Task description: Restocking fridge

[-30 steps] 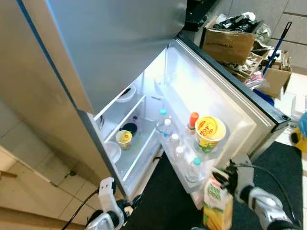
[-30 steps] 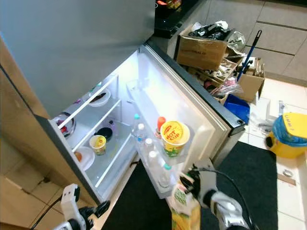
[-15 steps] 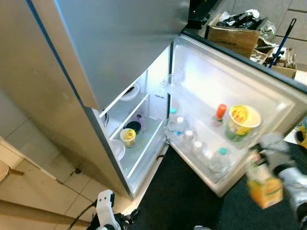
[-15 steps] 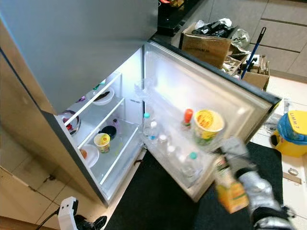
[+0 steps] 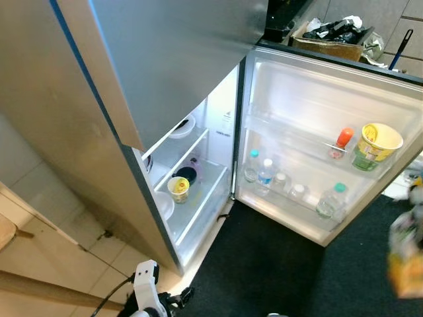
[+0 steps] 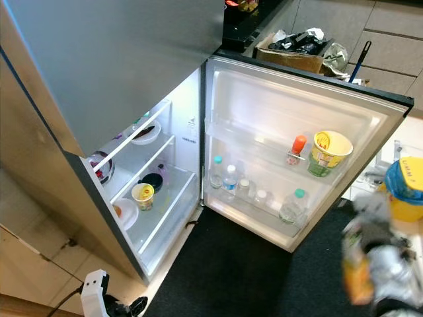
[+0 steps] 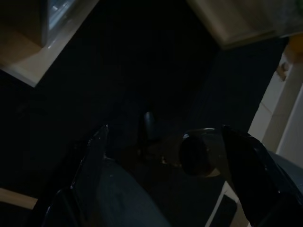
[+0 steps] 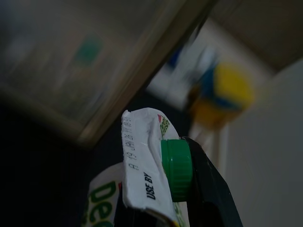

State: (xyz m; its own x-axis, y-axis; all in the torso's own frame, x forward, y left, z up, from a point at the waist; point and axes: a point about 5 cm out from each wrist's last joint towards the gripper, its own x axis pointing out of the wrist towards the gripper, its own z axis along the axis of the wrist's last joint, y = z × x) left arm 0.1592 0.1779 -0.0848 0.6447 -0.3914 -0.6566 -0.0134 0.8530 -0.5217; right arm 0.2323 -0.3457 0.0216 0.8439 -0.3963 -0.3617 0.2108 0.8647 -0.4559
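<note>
upright, juice carton point(image 8: 142, 189), right gripper point(image 8: 189, 198) clamped

The juice carton point(image 8: 142, 170) carries the clearest print: along the folded white top seam runs "USE BY" in black, with a stamped string above it that looks like "A 19 JAN", the remaining characters too small to read. Lower on its side sit large green letters, "De", cut off by the frame edge. The yellow cup point(image 6: 328, 151) on the fridge door shelf point(image 6: 264, 153) bears red lettering, too blurred to read.
</note>
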